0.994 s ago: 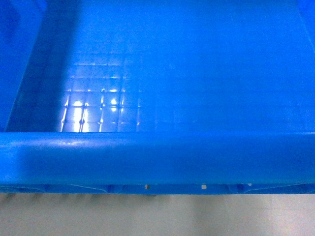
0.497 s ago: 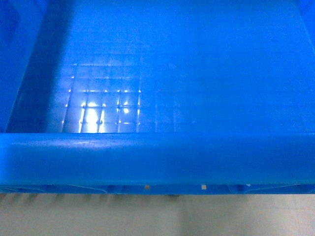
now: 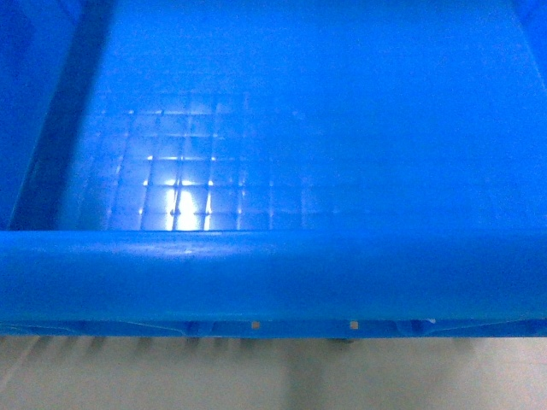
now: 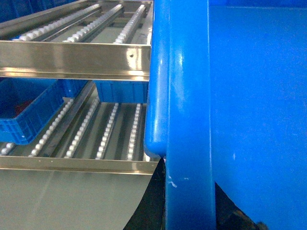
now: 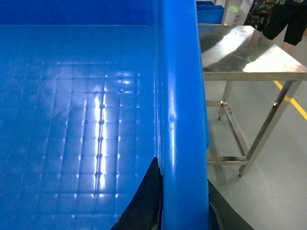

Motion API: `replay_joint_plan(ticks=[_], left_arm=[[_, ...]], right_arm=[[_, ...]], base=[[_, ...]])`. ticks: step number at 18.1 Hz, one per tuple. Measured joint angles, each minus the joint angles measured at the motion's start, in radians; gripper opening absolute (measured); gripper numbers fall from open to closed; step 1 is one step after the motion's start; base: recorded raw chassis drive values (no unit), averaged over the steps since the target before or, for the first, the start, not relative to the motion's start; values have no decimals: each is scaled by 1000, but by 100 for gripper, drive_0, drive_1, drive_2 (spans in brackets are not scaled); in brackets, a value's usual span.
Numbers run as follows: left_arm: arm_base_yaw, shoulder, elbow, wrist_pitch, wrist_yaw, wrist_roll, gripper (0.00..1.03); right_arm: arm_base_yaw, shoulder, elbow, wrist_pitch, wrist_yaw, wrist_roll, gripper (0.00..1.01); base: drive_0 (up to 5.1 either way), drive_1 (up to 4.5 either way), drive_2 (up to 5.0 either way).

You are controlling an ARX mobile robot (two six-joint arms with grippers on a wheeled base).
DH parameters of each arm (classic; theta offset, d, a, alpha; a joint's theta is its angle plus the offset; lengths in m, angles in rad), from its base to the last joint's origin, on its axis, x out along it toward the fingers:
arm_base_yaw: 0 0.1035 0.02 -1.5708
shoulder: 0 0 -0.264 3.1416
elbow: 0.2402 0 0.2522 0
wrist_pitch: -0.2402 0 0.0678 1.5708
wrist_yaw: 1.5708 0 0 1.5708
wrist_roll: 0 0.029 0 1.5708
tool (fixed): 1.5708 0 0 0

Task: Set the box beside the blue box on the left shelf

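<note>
Floor glare in the box drifted toward 3 o'clock; box tilting slightly. Each tool grips a side rim, carrying it level beside the left shelf, blue box at 9 o'clock.

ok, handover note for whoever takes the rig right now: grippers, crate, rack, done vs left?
Left gripper: clamped on the box rim, left side.
Right gripper: clamped on the rim, right side.
Box: empty, carried off the floor, fills the head view.
Left shelf: roller rack left of the box; a blue box sits on its lower deck, rollers beside it bare.
Done: pick-up, approach to the rack.
Left: set the box on the rollers beside the blue box, release.
</note>
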Motion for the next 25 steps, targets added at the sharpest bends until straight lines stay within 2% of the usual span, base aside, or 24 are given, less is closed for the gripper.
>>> replay_joint_plan(ticks=[25], left_arm=[[0, 0, 0, 2, 0, 1, 7]], right_arm=[[0, 0, 0, 1, 0, 0, 9]], base=[[-497, 244, 244]])
